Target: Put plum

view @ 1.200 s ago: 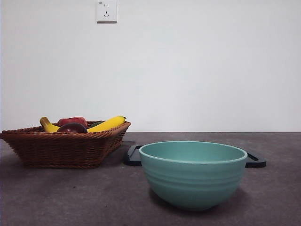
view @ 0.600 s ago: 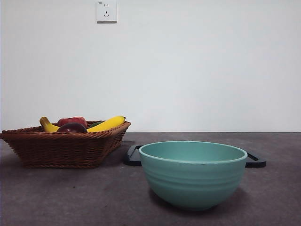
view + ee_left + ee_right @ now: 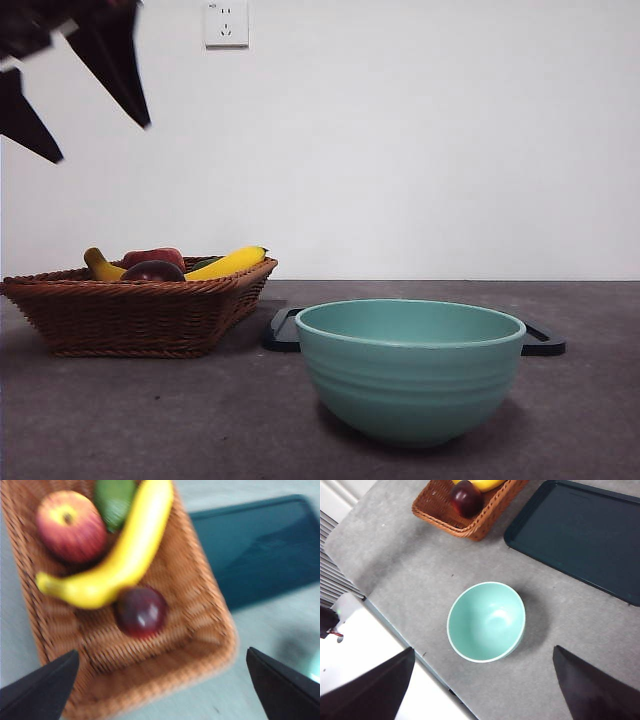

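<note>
The glossy dark maroon round plum [image 3: 140, 611] lies on the floor of the brown woven wicker basket [image 3: 202, 630], touching the underside of the long yellow banana [image 3: 117, 560]; the front view shows only its top above the basket rim [image 3: 153, 270]. Change from half a second ago: the left gripper [image 3: 75, 95] has entered the front view at the top left corner, high above the basket, where no arm showed before; the objects themselves have not shifted. Its jaws are spread wide, nothing between them. The right gripper [image 3: 480, 680] hangs high over the table, jaws wide and empty. Counts: one plum, one banana, one red-yellow apple [image 3: 70, 526], one green fruit [image 3: 114, 500], one basket, one teal ceramic bowl [image 3: 410, 368], one dark flat tray [image 3: 580, 535].
</note>
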